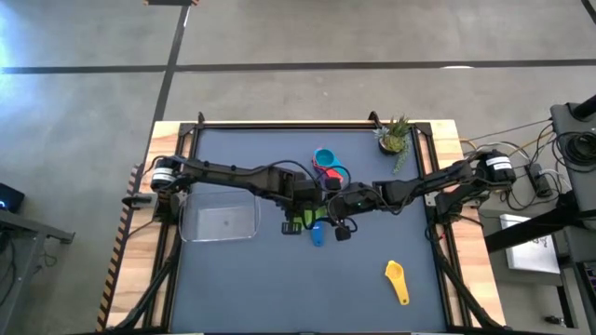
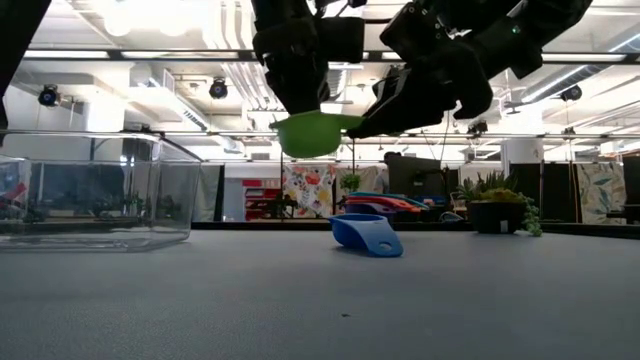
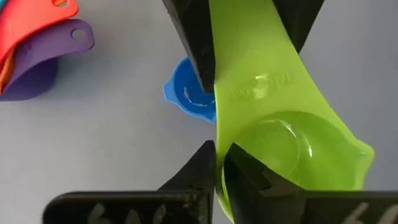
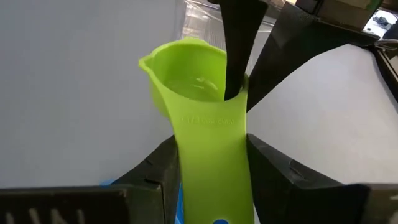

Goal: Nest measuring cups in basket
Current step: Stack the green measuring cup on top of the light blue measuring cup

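Note:
The lime green cup [image 2: 310, 133] hangs in the air above the middle of the table, held by my left gripper. My left gripper [image 3: 219, 171] is shut on its bowl and my right gripper [image 4: 211, 174] is part open around its handle. A blue cup [image 2: 367, 234] lies tipped on the table just below them. A teal cup [image 1: 324, 155] and a stack of red, purple and orange cups [image 1: 332, 174] sit farther back. A yellow cup [image 1: 398, 281] lies near the right front. The clear basket [image 1: 220, 217] stands on the table's left part. My left gripper pinches the lime cup's bowl wall [image 3: 217, 149] beside the handle root. One finger [image 4: 235, 56] is inside the bowl and one is outside, coming from above. The cup is lifted clear. My right gripper has the cup's flat handle [image 4: 211, 146] between its two fingers. They lie across the handle's width, coming roughly level from the table's right. The bowl points away from this gripper, open side up.
A small potted plant [image 1: 396, 137] stands at the far right corner. The table's raised frame [image 1: 307, 124] runs along the far edge. Bare table surface lies in front of the grippers, between the basket and the yellow cup.

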Available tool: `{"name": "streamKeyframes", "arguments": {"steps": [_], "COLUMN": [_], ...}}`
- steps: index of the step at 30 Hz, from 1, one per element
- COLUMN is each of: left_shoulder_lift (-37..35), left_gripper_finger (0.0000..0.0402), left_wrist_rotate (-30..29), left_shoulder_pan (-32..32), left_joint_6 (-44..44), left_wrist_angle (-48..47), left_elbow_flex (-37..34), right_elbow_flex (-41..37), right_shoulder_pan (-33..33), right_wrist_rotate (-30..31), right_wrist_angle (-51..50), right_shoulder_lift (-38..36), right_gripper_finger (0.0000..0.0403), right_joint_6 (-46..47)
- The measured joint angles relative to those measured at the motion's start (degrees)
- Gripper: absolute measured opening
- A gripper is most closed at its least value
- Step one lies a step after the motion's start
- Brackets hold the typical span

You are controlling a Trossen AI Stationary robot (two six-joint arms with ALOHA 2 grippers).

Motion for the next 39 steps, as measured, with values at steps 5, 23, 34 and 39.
{"name": "streamKeyframes", "arguments": {"steps": [5,23,34,39], "left_shoulder_lift": [-0.6,-21.6,-26.4,-23.4], "left_gripper_finger": [0.0047,0.0082,0.0082,0.0082], "left_wrist_rotate": [-1.1,-8.6,-8.5,-8.5], "left_shoulder_pan": [0.1,-1.8,-2.0,-1.7], "left_joint_6": [-1.0,-3.5,-4.7,-6.1], "left_wrist_angle": [-7.3,15.0,38.3,41.4], "left_elbow_flex": [2.5,-9.9,-30.9,-34.2], "right_elbow_flex": [0.0,-1.6,-3.4,-3.4], "right_shoulder_pan": [-0.2,-14.6,-17.4,-17.4], "right_wrist_rotate": [0.7,0.6,-8.6,-8.6], "right_wrist_angle": [-0.1,-10.6,-11.2,-11.7], "right_shoulder_lift": [0.0,-6.7,-11.5,-11.2], "right_gripper_finger": [0.0137,0.0075,0.0023,0.0022], "right_joint_6": [0.2,4.0,2.9,3.7]}}
